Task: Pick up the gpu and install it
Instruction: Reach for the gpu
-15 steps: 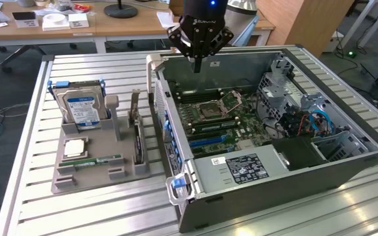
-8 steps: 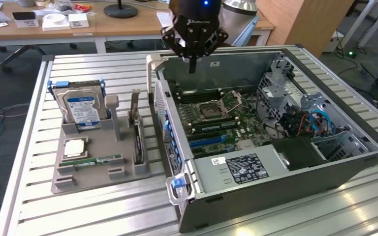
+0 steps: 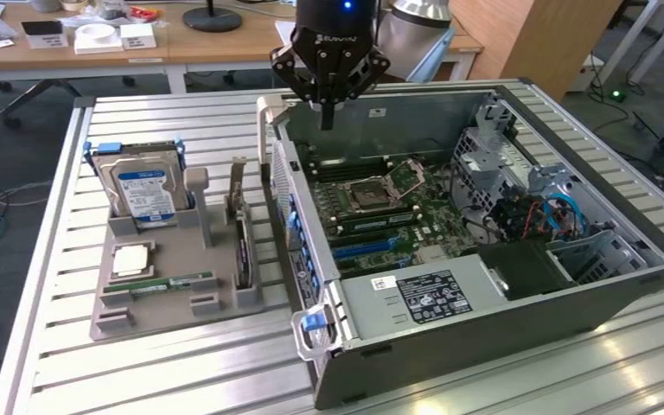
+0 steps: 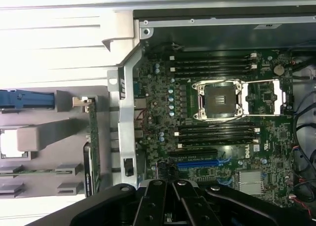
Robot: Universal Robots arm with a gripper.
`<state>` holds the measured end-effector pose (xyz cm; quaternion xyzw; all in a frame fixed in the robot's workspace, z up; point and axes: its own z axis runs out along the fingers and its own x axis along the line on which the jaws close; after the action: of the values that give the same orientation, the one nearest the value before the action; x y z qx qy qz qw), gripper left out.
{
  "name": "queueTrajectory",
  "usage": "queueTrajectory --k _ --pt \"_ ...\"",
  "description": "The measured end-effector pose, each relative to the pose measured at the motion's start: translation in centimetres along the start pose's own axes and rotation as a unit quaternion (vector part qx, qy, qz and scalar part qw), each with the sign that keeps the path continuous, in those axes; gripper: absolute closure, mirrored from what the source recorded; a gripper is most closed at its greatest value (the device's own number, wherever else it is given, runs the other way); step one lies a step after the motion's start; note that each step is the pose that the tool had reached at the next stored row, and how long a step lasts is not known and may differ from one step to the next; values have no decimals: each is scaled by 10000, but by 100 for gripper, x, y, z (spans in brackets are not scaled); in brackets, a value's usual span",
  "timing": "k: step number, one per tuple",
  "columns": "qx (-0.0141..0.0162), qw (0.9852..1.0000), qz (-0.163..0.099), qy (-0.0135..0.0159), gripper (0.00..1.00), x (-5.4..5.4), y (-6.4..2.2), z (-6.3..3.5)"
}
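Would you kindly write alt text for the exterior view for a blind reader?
The robot's gripper, shut and empty, hangs over the far edge of an open computer case with its motherboard exposed. At the exterior view's left, the gpu stands on edge in a grey holder with a hard drive.

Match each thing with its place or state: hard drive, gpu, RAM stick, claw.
Things:
1. hard drive
2. gpu
3. RAM stick
4. claw

Places or states:
A. shut, over the open case
B. on edge in the holder, on the side nearest the case
C. standing on its long edge in the holder
D. upright, blue label

Pairs: 1-D, 2-B, 3-C, 4-A
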<state>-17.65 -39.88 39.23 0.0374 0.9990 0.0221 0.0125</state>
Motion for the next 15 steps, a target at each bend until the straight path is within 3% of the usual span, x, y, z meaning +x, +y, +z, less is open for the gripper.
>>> queueTrajectory --k 15 --pt "0 10000 1 0 89 275 -21 2"
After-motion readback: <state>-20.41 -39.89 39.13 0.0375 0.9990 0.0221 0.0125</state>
